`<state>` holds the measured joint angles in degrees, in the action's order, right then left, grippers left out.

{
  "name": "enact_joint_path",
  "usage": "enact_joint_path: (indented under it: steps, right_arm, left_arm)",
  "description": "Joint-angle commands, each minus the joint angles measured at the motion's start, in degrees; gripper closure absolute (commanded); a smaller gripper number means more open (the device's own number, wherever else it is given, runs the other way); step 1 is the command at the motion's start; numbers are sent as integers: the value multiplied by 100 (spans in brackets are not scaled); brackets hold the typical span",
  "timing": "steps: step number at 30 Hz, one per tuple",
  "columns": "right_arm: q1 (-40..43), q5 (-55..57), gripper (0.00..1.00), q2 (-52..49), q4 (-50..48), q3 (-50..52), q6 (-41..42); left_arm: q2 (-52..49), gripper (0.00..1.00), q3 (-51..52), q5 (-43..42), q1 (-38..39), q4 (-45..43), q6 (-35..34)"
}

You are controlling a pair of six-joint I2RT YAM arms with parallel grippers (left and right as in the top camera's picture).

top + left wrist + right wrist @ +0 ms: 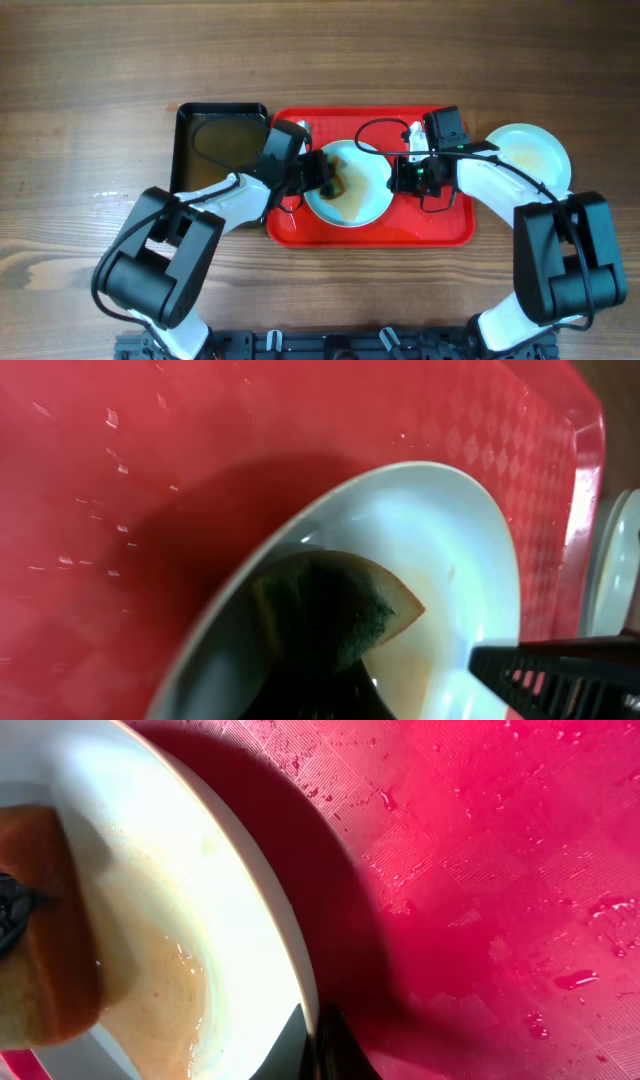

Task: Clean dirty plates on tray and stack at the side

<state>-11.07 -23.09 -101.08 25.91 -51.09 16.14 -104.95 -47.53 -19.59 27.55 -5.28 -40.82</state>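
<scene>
You are at the scrubbing step: your left claw (328, 180) grips the sponge (340, 610) inside the plate (368, 188) on the tray (440, 225), and your right claw (397, 182) pinches its rim. Next you should probably carry the sponge left of the tray.

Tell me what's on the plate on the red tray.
A sponge in the left tool and brownish smears. The plate surface under the sponge is hidden.

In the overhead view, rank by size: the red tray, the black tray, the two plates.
The red tray
the black tray
then the plate on the tray and the plate beside it; these two look alike.
</scene>
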Motion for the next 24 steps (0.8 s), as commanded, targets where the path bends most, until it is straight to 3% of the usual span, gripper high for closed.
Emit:
enact_joint_path:
  steps: [1,4,7,10,14,18,24]
  right_arm:
    - [0,407,96,-131,131,59,-114]
    - [0,407,96,-131,129,59,-114]
    - [0,407,96,-131,116,59,-111]
    - [0,404,95,-131,118,59,-114]
    - [0,404,96,-131,120,59,-114]
    - [0,404,96,-131,144,59,-114]
    - [0,404,96,-131,162,59,-116]
  left_arm:
    - [717,96,59,61,-87,638,990]
    - [1805,96,59,249,-168,1403,1569]
    - [2704,96,59,1513,-643,2208,1668]
    - [2647,96,59,1792,-1231,2660,2116]
    - [2004,96,61,2013,-1714,2955,2116]
    - [1379,96,59,1985,-1744,2933,2114]
    - [2181,96,57,1405,-1683,2483,2114]
